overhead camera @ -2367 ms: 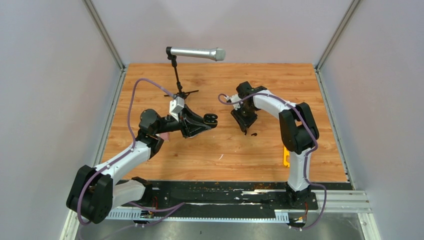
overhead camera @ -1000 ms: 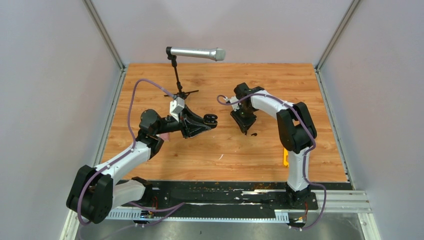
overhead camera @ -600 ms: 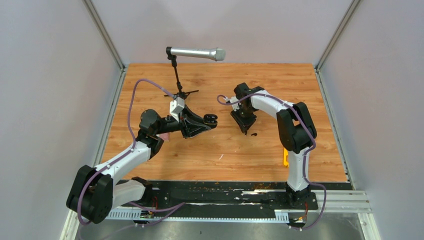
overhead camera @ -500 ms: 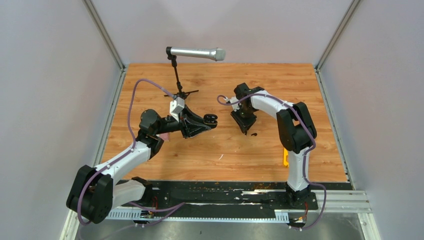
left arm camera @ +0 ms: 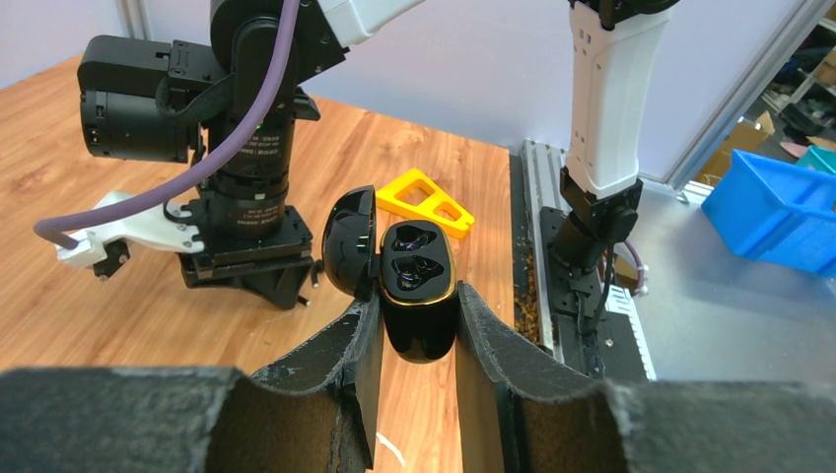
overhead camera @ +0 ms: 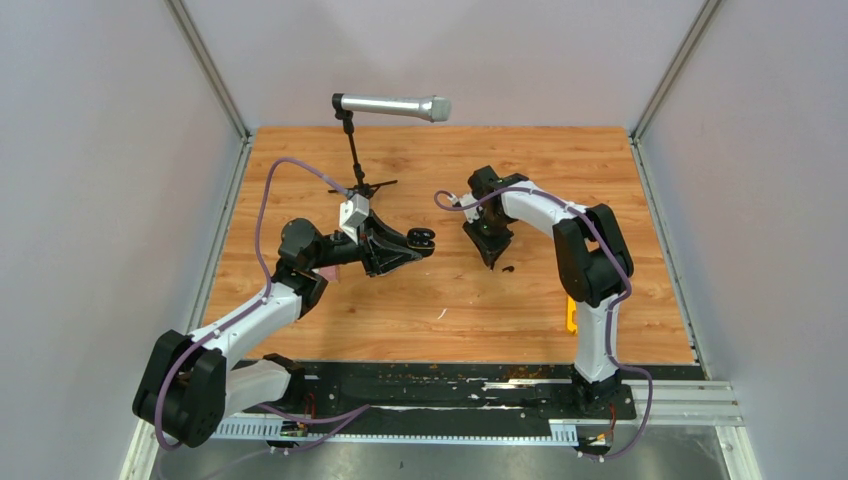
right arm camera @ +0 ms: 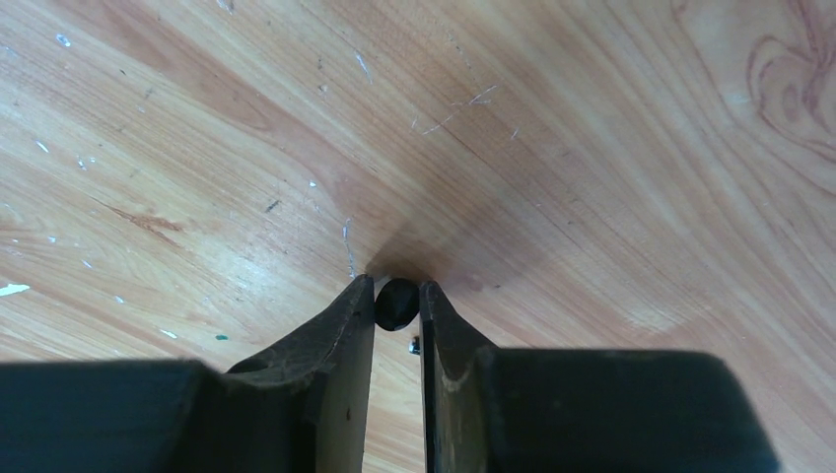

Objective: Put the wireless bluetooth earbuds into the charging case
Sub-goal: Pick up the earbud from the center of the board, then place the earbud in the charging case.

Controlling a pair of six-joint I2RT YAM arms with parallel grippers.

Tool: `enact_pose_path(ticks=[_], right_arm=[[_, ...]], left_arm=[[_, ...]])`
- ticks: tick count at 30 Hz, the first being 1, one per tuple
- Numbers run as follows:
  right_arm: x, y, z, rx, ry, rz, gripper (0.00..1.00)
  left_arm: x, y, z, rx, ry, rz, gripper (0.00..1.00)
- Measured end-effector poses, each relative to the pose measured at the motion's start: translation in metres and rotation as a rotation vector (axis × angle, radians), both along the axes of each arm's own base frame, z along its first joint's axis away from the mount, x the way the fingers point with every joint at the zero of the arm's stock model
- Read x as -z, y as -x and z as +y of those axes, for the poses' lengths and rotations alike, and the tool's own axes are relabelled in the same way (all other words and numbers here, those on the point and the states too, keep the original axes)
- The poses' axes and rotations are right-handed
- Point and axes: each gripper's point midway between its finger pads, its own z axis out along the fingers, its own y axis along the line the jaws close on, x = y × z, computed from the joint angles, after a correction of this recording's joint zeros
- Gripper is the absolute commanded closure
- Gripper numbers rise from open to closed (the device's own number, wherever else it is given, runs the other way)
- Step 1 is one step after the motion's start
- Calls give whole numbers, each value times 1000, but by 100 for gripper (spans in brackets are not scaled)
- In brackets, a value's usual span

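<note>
My left gripper is shut on a glossy black charging case with a gold rim. It holds the case above the table with the lid hinged open. The case's two wells look dark, and I cannot tell whether they hold buds. My right gripper points down at the table, shut on a small black earbud that touches the wood. Another small dark object lies on the table just right of that gripper's tip. No white earbuds are in view.
A silver microphone on a black tripod stand stands at the back centre. A yellow triangular piece lies near the right arm's base and also shows in the left wrist view. A blue bin sits off the table.
The right arm shifted slightly left early on and has moved only slightly since. The left arm and the case have not moved.
</note>
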Motion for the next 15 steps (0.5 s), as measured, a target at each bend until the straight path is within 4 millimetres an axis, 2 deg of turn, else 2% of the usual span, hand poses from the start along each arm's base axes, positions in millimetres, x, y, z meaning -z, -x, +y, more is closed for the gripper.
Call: enact_pose_path(ticks=[5,9,12,14,15], right_arm=[[-4,-3,2,-1,-9,-8,100],[-19,-9,12,-14,-60,-38,100],[-55,-8,22,-46,-148,-93,100],[-87,-7,29,-71,-216,-154,100],[-109,-5,32,-91,-259,-199,100]], left_arm=[[0,0,0,-1,-1,-6,100],[1,-1,0,0,-2,-6,100],[5,-2,-1,3,-8,6,100],[9,-3,-2,9,-15,19,100],[12,-4,-3,10,-18,27,100]])
